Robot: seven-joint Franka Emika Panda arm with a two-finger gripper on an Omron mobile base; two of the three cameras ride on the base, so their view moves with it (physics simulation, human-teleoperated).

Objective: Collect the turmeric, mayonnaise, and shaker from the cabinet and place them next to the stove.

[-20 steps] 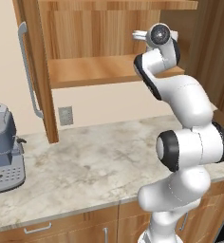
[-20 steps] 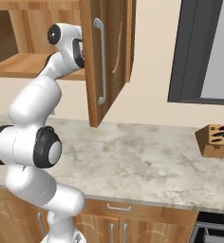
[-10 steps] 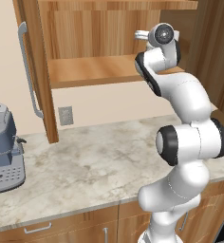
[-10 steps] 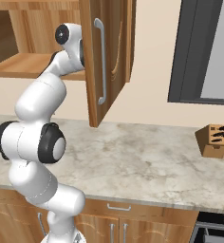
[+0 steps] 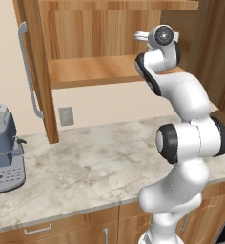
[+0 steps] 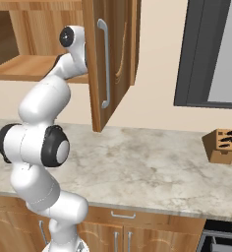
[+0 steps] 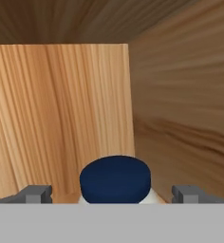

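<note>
The pincer (image 7: 112,193) stands wide open, holding nothing, the mayonnaise (image 7: 115,179) lid between its tips at 6 o'clock. The arm has pushed deeper into the cabinet (image 5: 95,71) over the last second; closing looks next.

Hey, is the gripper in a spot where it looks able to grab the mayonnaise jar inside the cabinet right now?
Probably yes. In the hand view the gripper is open, with the mayonnaise and its blue lid centred between the fingertips, and nothing stands between them inside the cabinet.
</note>
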